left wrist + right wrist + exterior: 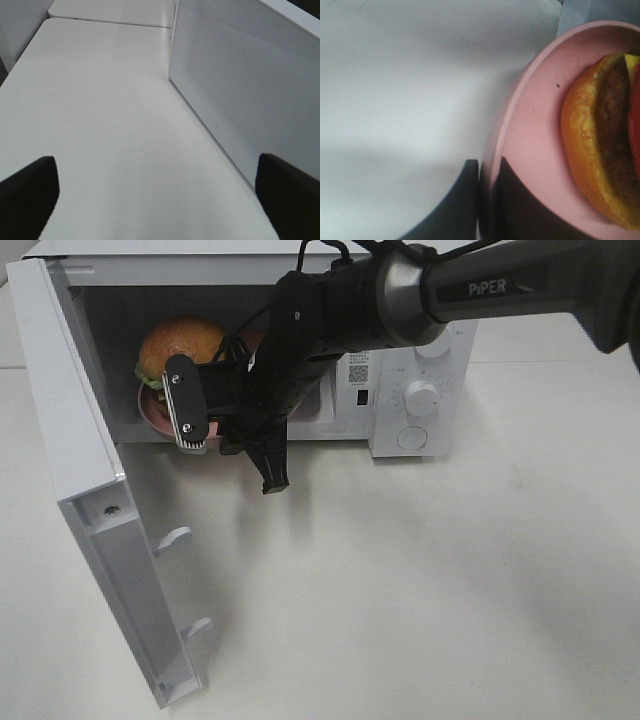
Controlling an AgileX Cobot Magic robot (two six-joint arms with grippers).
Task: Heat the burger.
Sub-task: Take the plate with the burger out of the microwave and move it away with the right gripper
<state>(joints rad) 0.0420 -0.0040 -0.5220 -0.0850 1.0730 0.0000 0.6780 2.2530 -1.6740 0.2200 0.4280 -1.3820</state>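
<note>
White microwave stood on a white worktop, its door swung fully open toward the left of the high view, with two knobs on the control panel at its right. Item held inside: the burger, golden-brown bun uppermost with a green lettuce frill below, seated on a round pink plate within the cavity, toward the left of the opening. Right arm, black, reached in from the upper right across the front of the opening. Right claw: fingers together, pinched on the rim of the pink plate, one finger outside the rim and one on the inside face, as shown in the right wrist view; the burger lay on that plate just beyond the grip, patty, tomato and cheese edges visible. Left claw: fingers spread wide apart, nothing between them, poised above bare worktop beside the perforated face of the open door.
</note>
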